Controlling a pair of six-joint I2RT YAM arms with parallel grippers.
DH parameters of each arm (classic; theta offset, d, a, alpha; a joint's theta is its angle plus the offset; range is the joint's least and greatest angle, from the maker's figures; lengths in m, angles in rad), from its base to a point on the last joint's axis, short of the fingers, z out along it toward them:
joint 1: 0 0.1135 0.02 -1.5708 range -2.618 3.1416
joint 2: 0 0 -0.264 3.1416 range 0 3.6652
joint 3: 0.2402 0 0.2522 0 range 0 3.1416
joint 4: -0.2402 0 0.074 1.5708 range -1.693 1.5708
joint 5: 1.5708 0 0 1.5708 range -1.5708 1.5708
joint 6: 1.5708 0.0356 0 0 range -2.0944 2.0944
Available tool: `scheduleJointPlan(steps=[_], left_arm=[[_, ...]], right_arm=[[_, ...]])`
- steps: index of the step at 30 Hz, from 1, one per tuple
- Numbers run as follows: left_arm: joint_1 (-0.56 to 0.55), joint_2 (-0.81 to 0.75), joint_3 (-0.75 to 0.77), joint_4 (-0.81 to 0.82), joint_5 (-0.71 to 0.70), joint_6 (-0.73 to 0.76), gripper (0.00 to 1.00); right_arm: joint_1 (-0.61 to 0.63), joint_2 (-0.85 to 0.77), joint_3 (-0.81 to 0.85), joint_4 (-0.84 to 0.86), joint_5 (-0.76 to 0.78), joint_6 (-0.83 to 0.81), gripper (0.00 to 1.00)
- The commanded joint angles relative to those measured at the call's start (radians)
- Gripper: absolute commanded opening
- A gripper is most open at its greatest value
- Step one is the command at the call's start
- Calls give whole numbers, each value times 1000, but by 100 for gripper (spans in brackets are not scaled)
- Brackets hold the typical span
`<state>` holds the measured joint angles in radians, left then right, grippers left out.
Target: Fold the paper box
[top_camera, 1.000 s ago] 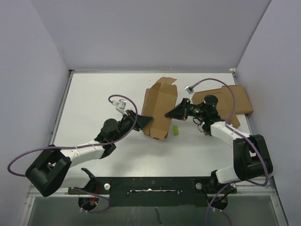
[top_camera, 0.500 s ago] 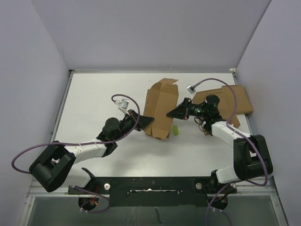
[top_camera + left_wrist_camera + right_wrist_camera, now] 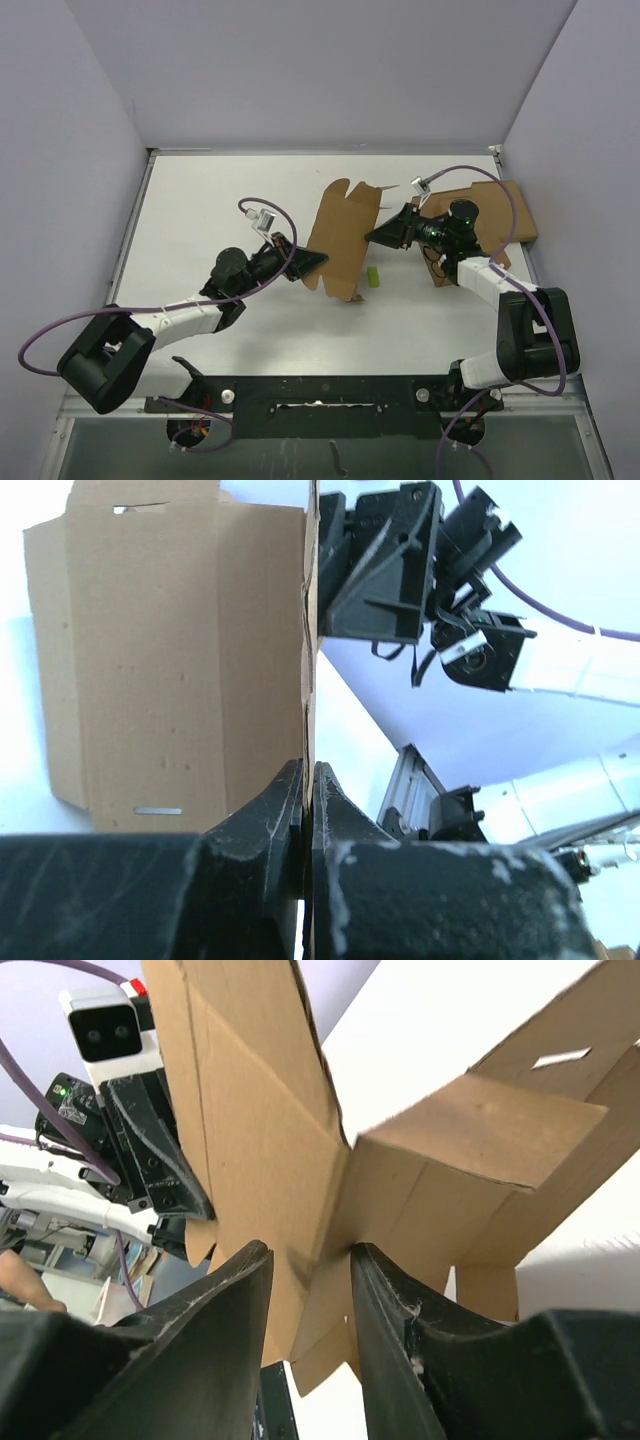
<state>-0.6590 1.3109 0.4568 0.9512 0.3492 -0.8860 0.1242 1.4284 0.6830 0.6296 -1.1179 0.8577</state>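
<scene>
Evidently the fold was barely begun: the box [image 3: 340, 240] sat mid-table [image 3: 220, 200] between the arms as a mostly open sheet, with panels creased and partly raised, flaps loose and no tab in a slit. Raising the walls and locking the tabs looked to be what was left. The left gripper [image 3: 308, 772] was clamped on one thin edge of the box. The right gripper [image 3: 308, 1260] stood partly open, jaws parted around a creased panel opposite, apparently not pinching it.
</scene>
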Motion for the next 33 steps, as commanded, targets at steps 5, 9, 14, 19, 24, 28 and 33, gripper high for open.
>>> scheduleJointPlan(steps=[5,9,14,19,24,28,33], left_arm=[[8,9,43,60,139,-4,0],[8,20,52,68,155,-11,0],[17,10,42,63,139,-17,0],[32,-15,28,51,118,-22,0],[53,-40,27,39,113,-27,0],[104,-61,35,24,137,-65,0],[215,-124,88,-71,217,-125,0]], right_arm=[[-38,-40,37,61,7,18,38],[-41,-37,35,59,9,18,34],[-42,-37,33,71,2,23,11],[-42,-37,30,97,-7,41,0],[-39,-37,30,107,-16,49,2],[-39,-39,34,106,-35,24,39],[-39,-47,61,88,-138,-95,59]])
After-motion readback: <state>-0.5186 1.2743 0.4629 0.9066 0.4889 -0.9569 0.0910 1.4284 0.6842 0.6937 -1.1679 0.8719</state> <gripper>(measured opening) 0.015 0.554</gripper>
